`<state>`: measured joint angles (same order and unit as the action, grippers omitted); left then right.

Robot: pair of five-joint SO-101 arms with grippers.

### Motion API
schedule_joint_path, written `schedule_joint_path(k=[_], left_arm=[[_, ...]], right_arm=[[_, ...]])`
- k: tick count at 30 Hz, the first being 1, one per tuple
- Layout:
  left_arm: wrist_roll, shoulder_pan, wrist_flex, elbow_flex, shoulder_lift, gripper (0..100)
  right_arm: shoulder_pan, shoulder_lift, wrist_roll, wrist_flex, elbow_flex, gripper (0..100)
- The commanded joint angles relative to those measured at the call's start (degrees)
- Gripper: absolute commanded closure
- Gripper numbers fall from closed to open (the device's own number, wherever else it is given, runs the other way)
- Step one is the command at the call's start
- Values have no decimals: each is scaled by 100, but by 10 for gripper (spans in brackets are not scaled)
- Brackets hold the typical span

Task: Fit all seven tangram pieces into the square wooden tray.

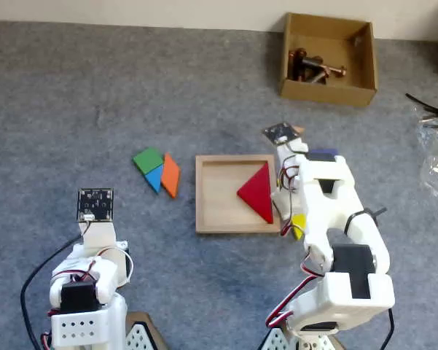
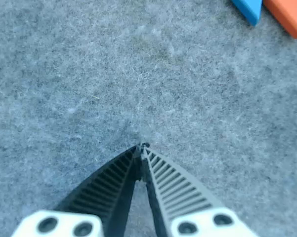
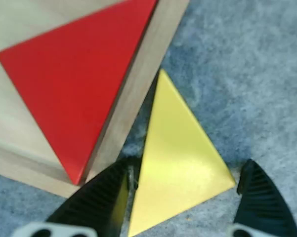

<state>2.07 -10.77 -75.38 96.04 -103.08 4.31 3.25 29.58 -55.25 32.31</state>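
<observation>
The square wooden tray (image 1: 219, 219) lies mid-table with a red triangle (image 1: 257, 192) against its right rim. Left of it sit a green square (image 1: 147, 160), a blue triangle (image 1: 154, 177) and an orange parallelogram (image 1: 170, 175), close together. Just outside the tray's right rim (image 3: 143, 94), a yellow triangle (image 3: 175, 148) lies on the carpet. My right gripper (image 3: 187, 170) is open, one finger on each side of it. The red triangle (image 3: 74, 79) is inside the rim. My left gripper (image 2: 141, 148) is shut over bare carpet, with the blue (image 2: 249, 7) and orange (image 2: 289, 17) pieces far off.
A cardboard box (image 1: 328, 76) holding metal parts stands at the back right. Black cables (image 1: 426, 109) and a clear plastic bag (image 1: 437, 164) lie at the right edge. Grey carpet covers the table. The left arm (image 1: 87, 270) is at the front left.
</observation>
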Motion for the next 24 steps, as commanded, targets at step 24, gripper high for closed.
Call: schedule_joint_path(k=[24], left_arm=[[9,-48,-44,119,40,995]], right_arm=[[40,-303,-62,75,-22,796]])
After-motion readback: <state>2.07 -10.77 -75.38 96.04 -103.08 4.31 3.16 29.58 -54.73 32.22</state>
